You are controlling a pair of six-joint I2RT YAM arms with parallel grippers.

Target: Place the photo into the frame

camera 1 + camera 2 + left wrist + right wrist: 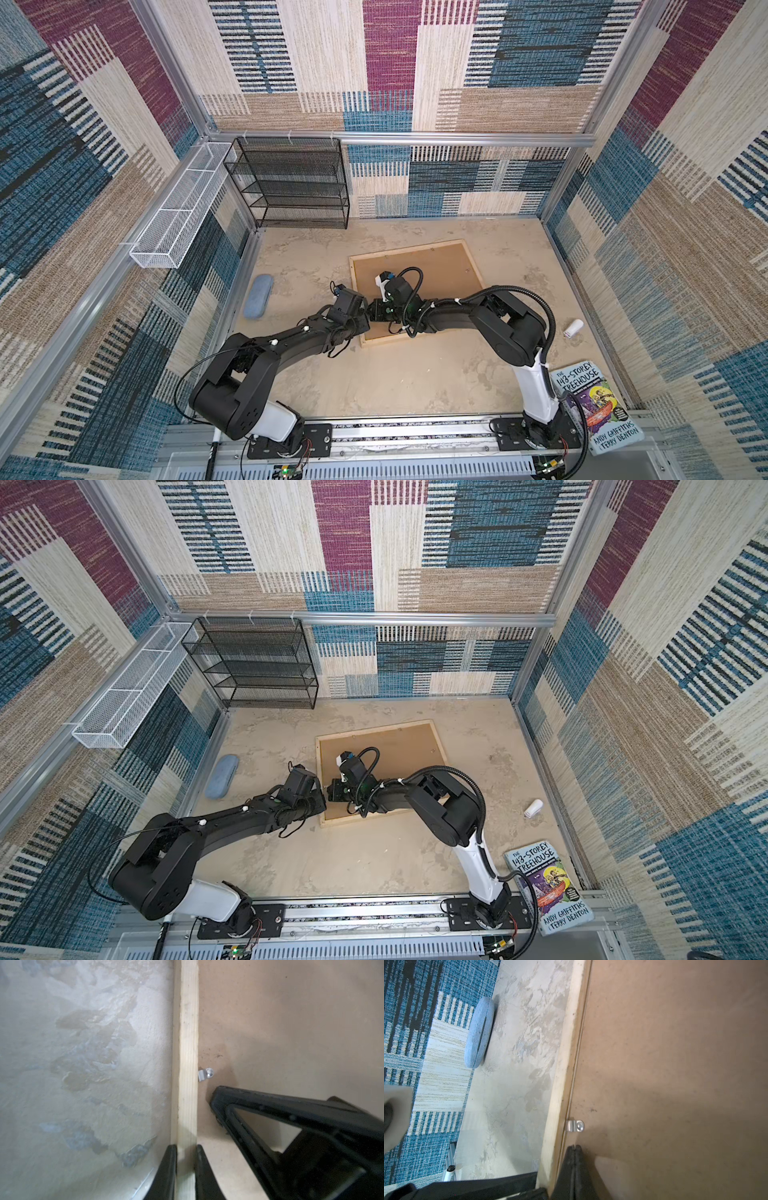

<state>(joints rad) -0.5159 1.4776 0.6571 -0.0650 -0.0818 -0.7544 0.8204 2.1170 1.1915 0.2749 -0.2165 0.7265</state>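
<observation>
Your left gripper (185, 1159) pinches the frame (187, 1022) rail; right gripper (575, 1148), pressed together, sits over the backing board (675, 1043) beside a clip (576, 1126).

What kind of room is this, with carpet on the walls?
Probably a robot practice booth, not a real home: carpet walls on metal rails, two robot arms bolted to a track at the front, and just a few props, like a book and a picture frame.

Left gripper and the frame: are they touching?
Touching. The left wrist view shows the left gripper pinching the frame rail from both sides, no gap visible.
</observation>
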